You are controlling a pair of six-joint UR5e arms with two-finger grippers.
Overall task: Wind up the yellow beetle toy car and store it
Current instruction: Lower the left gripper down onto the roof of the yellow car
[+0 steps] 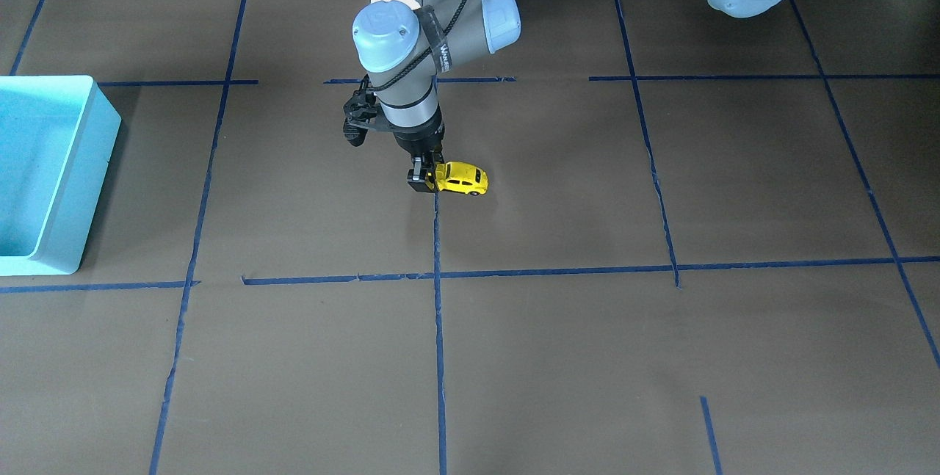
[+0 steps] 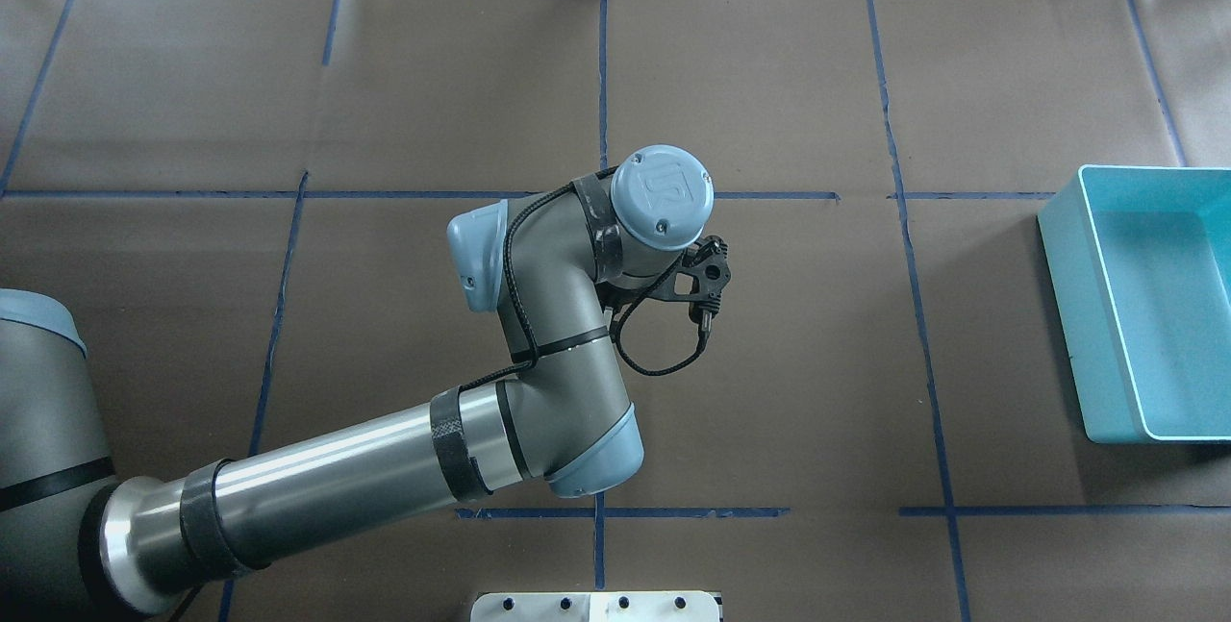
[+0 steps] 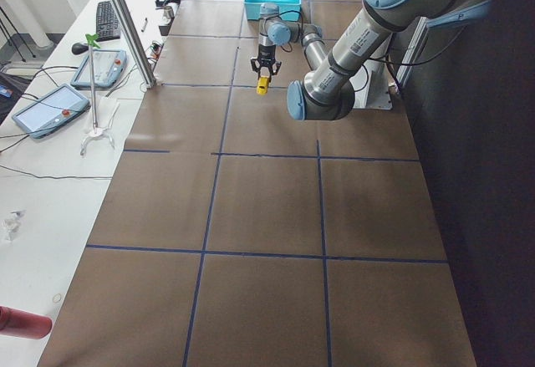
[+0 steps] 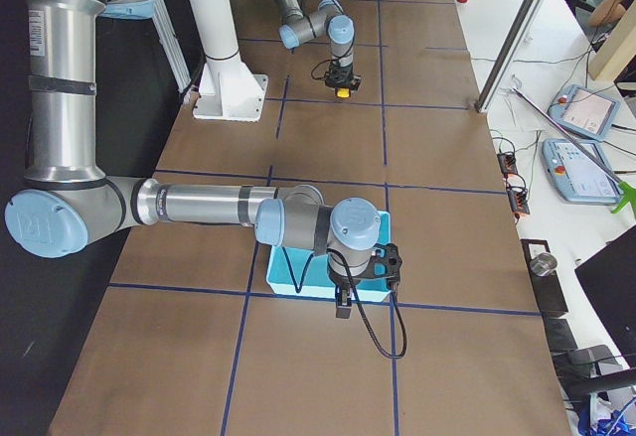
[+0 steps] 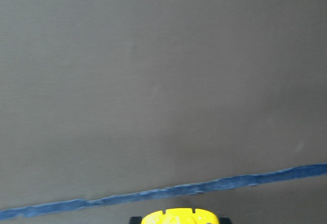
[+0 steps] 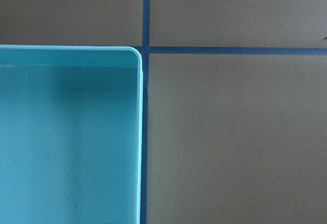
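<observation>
We have the left pincer (image 1: 425,180) pinching the car (image 1: 464,178) by one end on the surface (image 1: 587,357), bin (image 1: 44,167) at its 9 o'clock in front view; keep wheels loaded, drag straight back; right pincer (image 4: 342,309): empty, above the bin; open or closed, can't tell.

Brown table (image 1: 587,357) — blue tape grid (image 1: 438,328)

The brown-papered table (image 1: 558,357) is carrying blue tape lines (image 1: 438,328) that are dividing it into large squares. A light blue bin (image 1: 99,181) is sitting on it near one end, open side up. The car (image 1: 463,178) is sitting level just beside a tape line mid-table; whether its wheels are touching the surface is unclear.
</observation>
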